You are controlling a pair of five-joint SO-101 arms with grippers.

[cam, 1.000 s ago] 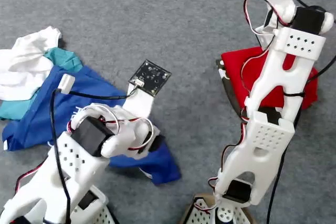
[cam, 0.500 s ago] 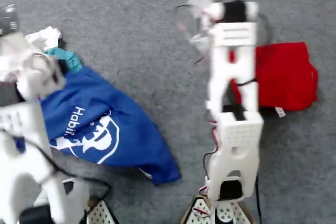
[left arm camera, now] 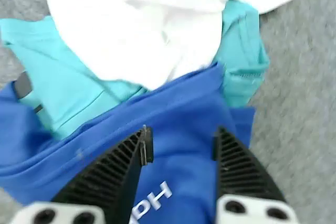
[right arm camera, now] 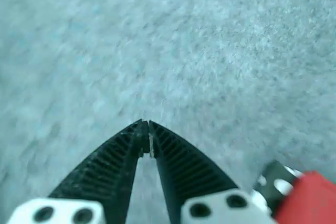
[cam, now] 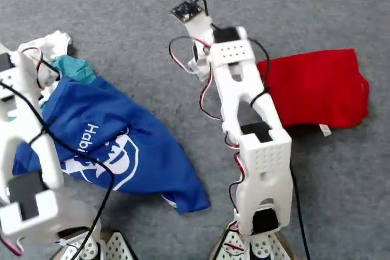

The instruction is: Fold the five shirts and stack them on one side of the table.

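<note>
Crumpled blue shirt (cam: 149, 159), flat-folded red shirt (cam: 317, 89), grey tbl (cam: 122, 22), felt perhaps

Five shirt colours on a speckled grey tabletop (cam: 122, 22).
At 3 o'clock, a plain red shirt (cam: 317, 89) with a small white tag (cam: 325, 130) and a dark shirt with white spots; at 8 o'clock, a royal blue shirt (cam: 152, 156) with white print; at 10 o'clock, a teal shirt (cam: 76, 68) and a plain white shirt (cam: 52, 42). The arms (cam: 262, 156) are white with black motors (cam: 256, 131) and red, white and black wires (cam: 183, 59); the left hand (left arm camera: 181, 142) and right hand (right arm camera: 146, 129) are black and ribbed.
</note>
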